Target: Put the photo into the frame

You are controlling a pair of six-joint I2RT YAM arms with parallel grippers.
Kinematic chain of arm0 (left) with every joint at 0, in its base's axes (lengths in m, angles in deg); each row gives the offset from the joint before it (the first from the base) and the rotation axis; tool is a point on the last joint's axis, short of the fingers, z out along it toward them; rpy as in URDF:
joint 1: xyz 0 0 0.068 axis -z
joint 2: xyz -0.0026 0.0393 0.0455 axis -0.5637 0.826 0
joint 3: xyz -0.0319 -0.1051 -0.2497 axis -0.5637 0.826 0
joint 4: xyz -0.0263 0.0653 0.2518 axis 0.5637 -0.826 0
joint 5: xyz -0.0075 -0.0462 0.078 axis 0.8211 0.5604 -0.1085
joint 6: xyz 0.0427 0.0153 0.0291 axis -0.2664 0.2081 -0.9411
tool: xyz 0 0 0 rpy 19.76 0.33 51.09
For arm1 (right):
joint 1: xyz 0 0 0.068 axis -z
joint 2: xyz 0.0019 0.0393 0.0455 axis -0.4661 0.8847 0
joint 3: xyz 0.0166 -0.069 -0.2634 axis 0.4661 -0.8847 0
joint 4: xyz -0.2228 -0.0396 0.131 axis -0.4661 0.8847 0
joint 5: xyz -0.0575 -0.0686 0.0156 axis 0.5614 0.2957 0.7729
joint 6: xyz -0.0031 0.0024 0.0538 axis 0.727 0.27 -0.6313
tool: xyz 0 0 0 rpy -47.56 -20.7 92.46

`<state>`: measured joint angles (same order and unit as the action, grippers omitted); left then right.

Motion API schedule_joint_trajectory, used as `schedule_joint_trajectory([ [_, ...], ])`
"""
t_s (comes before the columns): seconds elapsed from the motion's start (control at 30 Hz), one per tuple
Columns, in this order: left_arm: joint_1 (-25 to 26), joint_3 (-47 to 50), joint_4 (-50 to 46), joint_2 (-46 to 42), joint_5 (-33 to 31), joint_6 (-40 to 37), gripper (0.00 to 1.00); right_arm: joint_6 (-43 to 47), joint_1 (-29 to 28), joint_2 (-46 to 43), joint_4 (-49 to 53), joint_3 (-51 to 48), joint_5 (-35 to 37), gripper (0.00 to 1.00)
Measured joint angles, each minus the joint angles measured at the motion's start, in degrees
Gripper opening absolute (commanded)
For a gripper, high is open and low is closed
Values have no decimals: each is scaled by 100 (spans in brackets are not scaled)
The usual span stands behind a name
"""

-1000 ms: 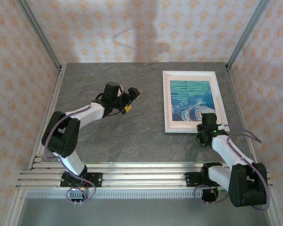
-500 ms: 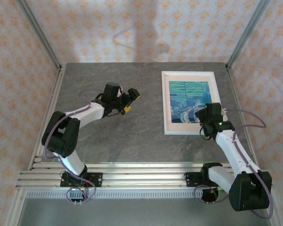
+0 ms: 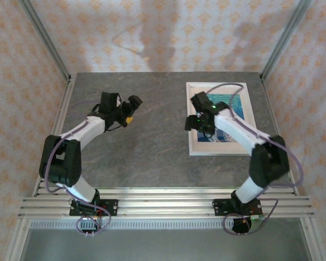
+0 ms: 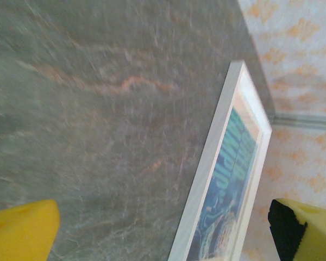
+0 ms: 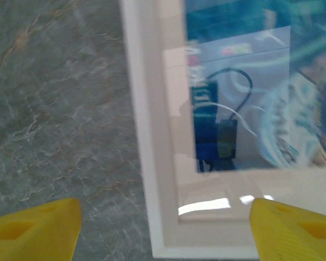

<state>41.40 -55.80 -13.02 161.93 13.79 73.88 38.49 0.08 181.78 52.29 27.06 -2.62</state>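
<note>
The frame (image 3: pixel 217 151), white-bordered, lies flat at the right back of the table with the teal-blue photo (image 3: pixel 237 106) inside it. My right gripper (image 3: pixel 199 126) hovers open over the frame's left edge, its arm crossing the photo. In the right wrist view the frame's corner (image 5: pixel 152 163) and the glossy photo (image 5: pixel 233 54) lie below the spread yellow fingertips (image 5: pixel 35 225). My left gripper (image 3: pixel 133 109) stands open above bare table to the frame's left, holding nothing. The left wrist view has the frame (image 4: pixel 217 163) and photo (image 4: pixel 231 179) seen edge-on.
A grey stone-patterned tabletop (image 3: pixel 152 152) is walled by patterned panels with metal posts at the back corners. An aluminium rail (image 3: pixel 163 202) carries both arm bases at the near edge.
My right arm swung from the frame's near right corner across to its left edge, and its jaws opened. My left gripper shifted a little left and back.
</note>
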Motion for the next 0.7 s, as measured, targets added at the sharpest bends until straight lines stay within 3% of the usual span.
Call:
schedule_joint_trajectory([
  [0.13,-343,72,-356,-302,-9,-323,100,490,-59,1080,162,970,278,77],
  [0.27,-334,293,-621,-540,-7,-544,100,883,-46,1829,382,1633,640,72],
  [0.7,-380,529,-1207,-649,-55,-905,100,1537,-48,3128,522,2704,820,40],
])
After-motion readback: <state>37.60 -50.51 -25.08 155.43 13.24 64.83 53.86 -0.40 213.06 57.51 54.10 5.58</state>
